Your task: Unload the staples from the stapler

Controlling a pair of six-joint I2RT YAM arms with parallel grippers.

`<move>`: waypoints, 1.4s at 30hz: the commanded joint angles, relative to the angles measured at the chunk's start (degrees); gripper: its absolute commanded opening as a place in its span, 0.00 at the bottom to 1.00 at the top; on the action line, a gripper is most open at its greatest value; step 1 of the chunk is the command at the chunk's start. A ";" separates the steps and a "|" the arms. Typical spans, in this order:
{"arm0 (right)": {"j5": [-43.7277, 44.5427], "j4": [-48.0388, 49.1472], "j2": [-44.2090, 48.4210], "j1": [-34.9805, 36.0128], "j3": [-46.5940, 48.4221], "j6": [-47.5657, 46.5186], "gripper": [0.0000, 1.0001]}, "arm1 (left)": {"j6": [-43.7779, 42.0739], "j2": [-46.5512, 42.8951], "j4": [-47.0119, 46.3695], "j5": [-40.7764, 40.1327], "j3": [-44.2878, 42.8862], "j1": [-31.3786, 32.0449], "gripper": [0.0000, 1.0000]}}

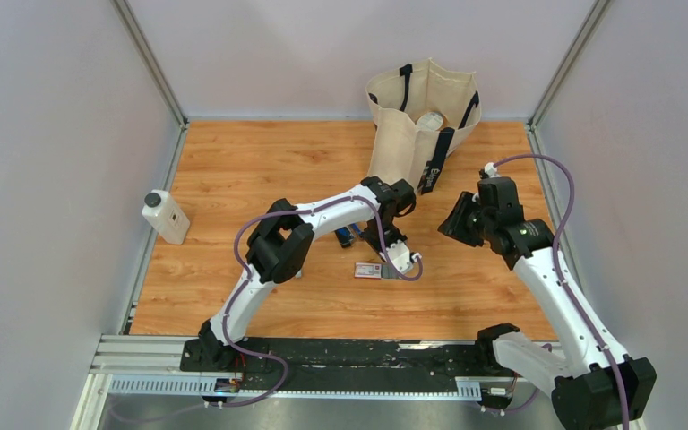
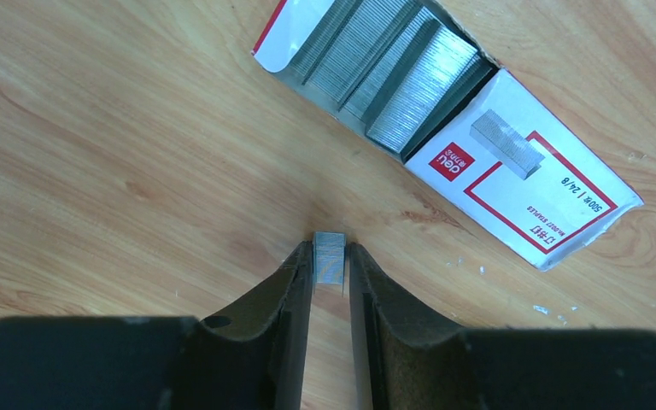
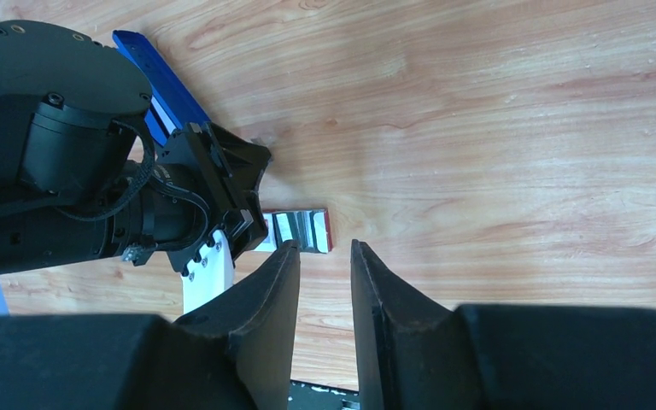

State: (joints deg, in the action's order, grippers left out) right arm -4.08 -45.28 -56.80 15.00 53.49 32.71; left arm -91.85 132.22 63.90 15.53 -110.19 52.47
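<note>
The stapler (image 3: 161, 85) lies on the table (image 3: 495, 128), at about ten o'clock from the staple box (image 3: 303, 229). The left gripper (image 2: 330, 260) brackets a short staple strip (image 2: 329, 248), but I cannot tell whether it is clamped. The right gripper (image 3: 325, 256) hangs part-open and empty. Unloading seems largely done; the strip likely still needs putting down.

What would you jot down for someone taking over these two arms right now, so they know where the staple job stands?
Left gripper: jaws narrowed around a short staple strip; a firm grip is not certain.
Right gripper: open, empty, hovering off to the side.
Stapler: lying on the table, neither gripper on it.
Staple box: open, strips inside, just beyond that strip.
Done: one strip seems to be out of the stapler.
Left: probably drop it in the box; whether the stapler is empty cannot be seen.
</note>
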 commanded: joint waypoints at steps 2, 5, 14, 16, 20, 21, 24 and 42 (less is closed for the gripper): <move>-1.11 -0.34 1.25 -0.59 2.67 -0.98 0.31 | -1.13 0.93 2.46 0.56 1.38 0.44 0.31; -1.02 -0.43 1.42 -0.68 2.58 -0.81 0.31 | -1.14 0.75 1.93 0.47 1.65 0.70 0.30; -1.02 -0.43 1.51 -0.59 1.35 -0.72 0.32 | 1.67 0.49 -0.61 0.55 2.09 1.67 0.24; -0.76 -0.16 1.16 -0.68 1.00 -0.89 0.31 | 3.86 -0.21 -0.79 2.04 1.39 1.76 0.22; 0.12 0.45 0.37 -0.76 -0.40 -1.33 0.31 | 11.32 -3.71 -2.89 3.27 -0.11 1.32 0.21; 0.30 0.89 0.11 -0.77 -0.76 -1.51 0.31 | 13.61 -5.21 -3.69 3.89 -0.46 0.97 0.21; 0.47 2.20 -0.86 -0.77 -2.42 -1.68 0.31 | 21.69 -9.43 -4.49 6.35 -1.69 -0.34 0.21; -24.30 22.68 4.06 0.99 0.46 1.65 0.45 | 127.69 -40.11 -71.40 51.71 22.79 -27.23 0.21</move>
State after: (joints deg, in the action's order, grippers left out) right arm -17.89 -34.33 -55.90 14.74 49.45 32.64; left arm -9.23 94.48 33.10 54.19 -96.51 27.00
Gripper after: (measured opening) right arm 0.445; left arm 0.215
